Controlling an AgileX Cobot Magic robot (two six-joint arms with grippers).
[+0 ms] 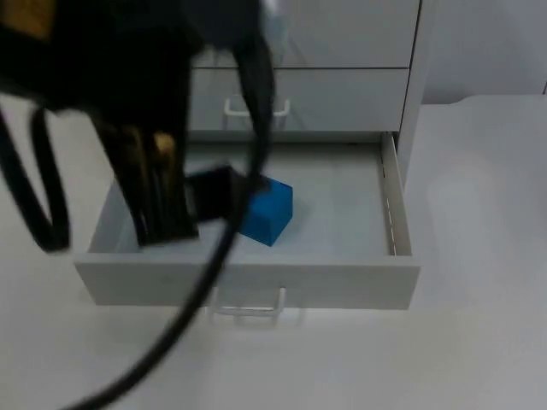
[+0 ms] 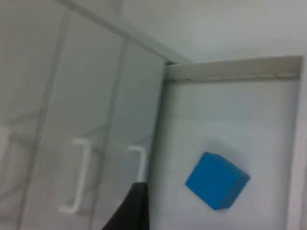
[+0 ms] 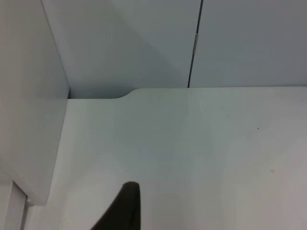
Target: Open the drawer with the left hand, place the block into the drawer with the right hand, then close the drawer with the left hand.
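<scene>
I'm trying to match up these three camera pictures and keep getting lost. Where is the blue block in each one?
Top view: the blue block lies inside the open drawer, near its middle, beside the left arm.
Left wrist view: the block rests on the drawer floor, not far from the closed drawer's white handle.
Right wrist view: no block; bare table and the cabinet's side.
Shared landmark: the white cabinet.

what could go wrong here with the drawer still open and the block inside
1. The left pincer hangs inside the open drawer, beside the blue block. Pushing the drawer shut before it lifts out could trap the arm against the cabinet.
2. A sideways move may knock the block, which lies tilted against the drawer's lines.
3. The clear handle is small and pale, so a push may slip off. The right arm waits over the table.
</scene>
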